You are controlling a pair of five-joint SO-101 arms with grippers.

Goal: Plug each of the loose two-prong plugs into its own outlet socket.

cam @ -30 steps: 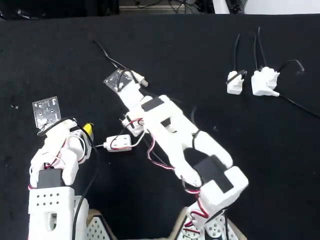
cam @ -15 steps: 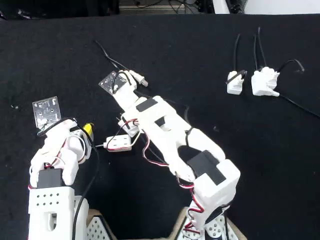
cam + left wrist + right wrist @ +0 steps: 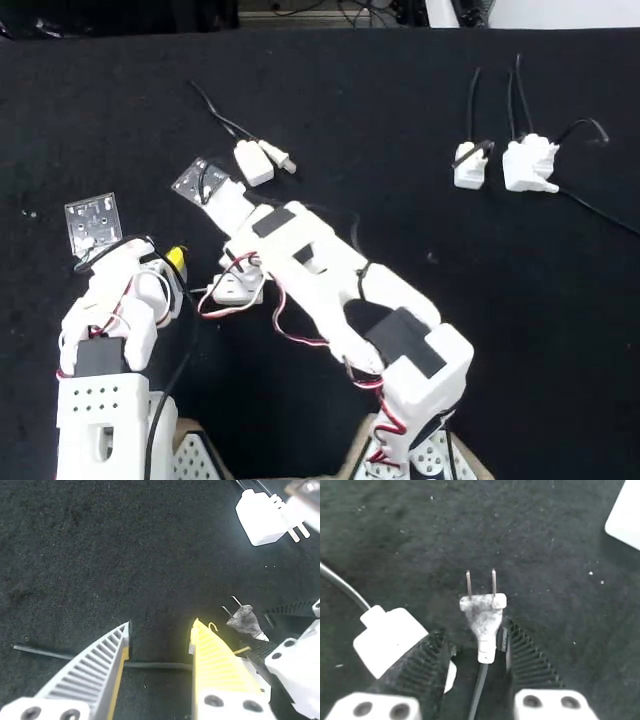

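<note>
My right gripper [image 3: 195, 183] is at the left middle of the black table, part open around a small grey two-prong plug [image 3: 481, 611]. The plug's prongs point away from the fingers and its cord runs back between them. The same plug [image 3: 243, 619] shows in the left wrist view at the tip of the right gripper. A white two-prong plug [image 3: 253, 162] lies just beyond. A white outlet socket [image 3: 238, 290] lies under the right arm's wires. My left gripper [image 3: 162, 251] stands open over a thin black cable [image 3: 155, 665].
Two more white plug-and-socket pieces [image 3: 470, 168] [image 3: 530, 165] with black cords lie at the far right. A black cord [image 3: 215, 110] trails from the white plug toward the back. Bare black table stretches between the left and right groups.
My right gripper has swung left and nearer to the grey plug, away from the white plug, which stays where it was. The left arm has not moved.
</note>
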